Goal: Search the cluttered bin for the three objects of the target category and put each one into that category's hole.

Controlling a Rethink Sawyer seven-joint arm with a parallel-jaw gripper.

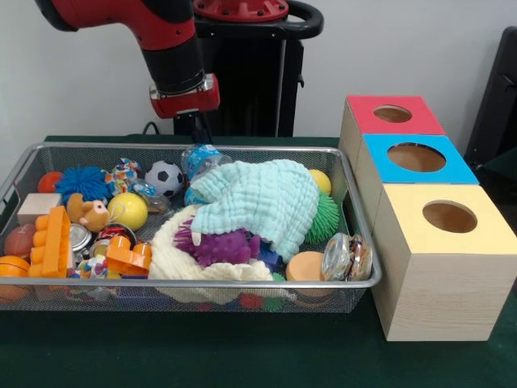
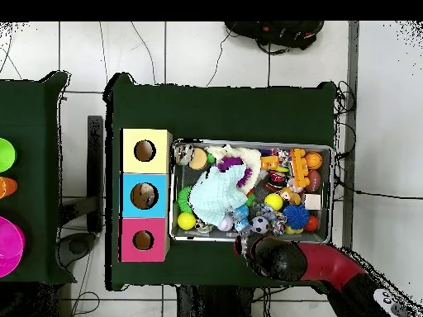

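Observation:
The cluttered wire-mesh bin (image 1: pixel 242 284) sits on the green table and also shows in the overhead view (image 2: pixel 248 142). It holds a mint cloth (image 1: pixel 258 198), a purple spiky ball (image 1: pixel 218 246), a white knitted piece (image 1: pixel 174 259), a small football (image 1: pixel 166 178), a yellow ball (image 1: pixel 128 210), a blue spiky ball (image 1: pixel 83 182), orange bricks (image 1: pixel 52 242) and a clear bottle (image 1: pixel 202 159). My gripper (image 1: pixel 199 131) hangs at the bin's far rim, just above the bottle. In the overhead view it can be seen beside the football.
Three wooden boxes with a round hole each stand beside the bin: red top (image 1: pixel 393 115), blue top (image 1: pixel 416 158), yellow top (image 1: pixel 448 218). A clear jar (image 1: pixel 347 257) and a green spiky ball (image 1: pixel 327 218) lie at the bin's box end. A second table (image 2: pixel 25 182) carries coloured items.

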